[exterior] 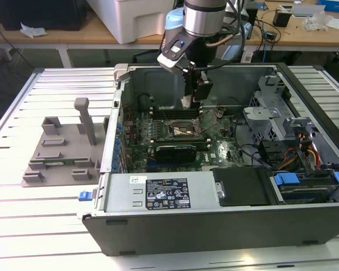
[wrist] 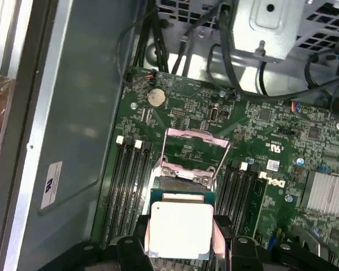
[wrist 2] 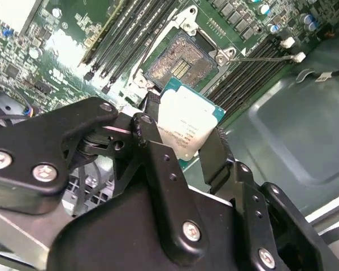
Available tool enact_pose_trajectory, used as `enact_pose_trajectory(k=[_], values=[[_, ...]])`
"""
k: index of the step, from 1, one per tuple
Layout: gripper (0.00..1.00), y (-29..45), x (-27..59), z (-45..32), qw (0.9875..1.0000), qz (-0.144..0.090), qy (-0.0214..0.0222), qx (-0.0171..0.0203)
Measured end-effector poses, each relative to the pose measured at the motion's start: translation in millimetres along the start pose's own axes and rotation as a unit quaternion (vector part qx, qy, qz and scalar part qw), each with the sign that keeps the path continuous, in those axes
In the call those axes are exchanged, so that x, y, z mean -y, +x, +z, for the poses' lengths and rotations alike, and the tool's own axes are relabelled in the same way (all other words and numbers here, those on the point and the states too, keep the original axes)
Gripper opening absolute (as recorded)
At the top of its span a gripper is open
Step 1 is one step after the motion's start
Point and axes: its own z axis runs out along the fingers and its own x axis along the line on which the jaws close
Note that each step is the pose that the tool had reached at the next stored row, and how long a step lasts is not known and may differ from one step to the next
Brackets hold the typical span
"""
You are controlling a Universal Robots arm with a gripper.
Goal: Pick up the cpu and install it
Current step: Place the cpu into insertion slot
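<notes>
My gripper is shut on the cpu, a flat square chip with a silver top and a green rim, held by two opposite edges between black fingers. In both wrist views the cpu hangs a little above the motherboard, just beside the open socket, whose load plate is flipped up. The bare contact field of the socket is uncovered. In the exterior view the gripper reaches down into the open computer case, above the socket.
Memory slots flank the socket on both sides. A long black expansion card lies just in front of it. A drive cage and cables fill the exterior view's right of the case. A grey fixture stands outside at the left.
</notes>
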Motion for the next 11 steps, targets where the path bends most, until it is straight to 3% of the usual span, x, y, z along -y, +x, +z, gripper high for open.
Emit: enact_pose_trajectory(k=[2, 5, 8, 9, 11], values=[[0.53, 0.1, 0.0, 1.0, 0.9997, 0.024, 0.0008, 0.008], [0.53, 5.0, 5.9, 26.2, 0.9993, 0.038, 0.0007, 0.0082], [0.53, 5.3, 11.0, 45.5, 0.9984, 0.057, 0.0002, 0.008], [0.53, 5.3, 11.5, 51.0, 0.998, 0.062, 0.0001, 0.0078], [0.53, 5.3, 11.8, 54.7, 0.9979, 0.065, 0.0, 0.0079]])
